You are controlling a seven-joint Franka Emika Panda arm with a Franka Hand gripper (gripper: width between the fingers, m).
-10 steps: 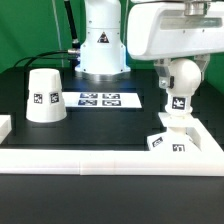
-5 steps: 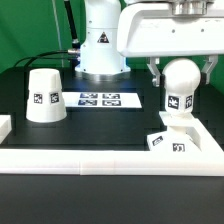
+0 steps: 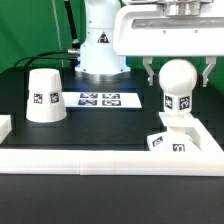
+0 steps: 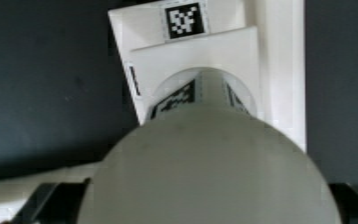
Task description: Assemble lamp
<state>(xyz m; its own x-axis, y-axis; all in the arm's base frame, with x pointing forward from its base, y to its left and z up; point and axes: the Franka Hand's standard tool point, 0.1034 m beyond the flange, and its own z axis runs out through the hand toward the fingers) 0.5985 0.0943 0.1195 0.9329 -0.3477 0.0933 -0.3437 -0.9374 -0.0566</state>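
Lamp bulb (image 3: 177, 92), a white ball-like plastic part with a square tag, stands upright on the small flat white square base (image 3: 168, 139) near the black counter's (image 3: 100, 130) front corner at the exterior view's right. The gripper (image 3: 178, 77) straddles it, fingers (image 3: 150, 72) closed on its sides. The white truncated-cone shade (image 3: 43, 95) sits near the exterior view's left edge.

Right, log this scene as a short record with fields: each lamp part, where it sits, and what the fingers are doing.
bulb: upright on the base, at the exterior view's right
base: lying flat under the bulb
shade: standing alone, wide end down, at the exterior view's left
fingers: closed, one on each side of the bulb, holding it
marker board: flat, between shade and bulb
left to do: shade not yet on the bulb
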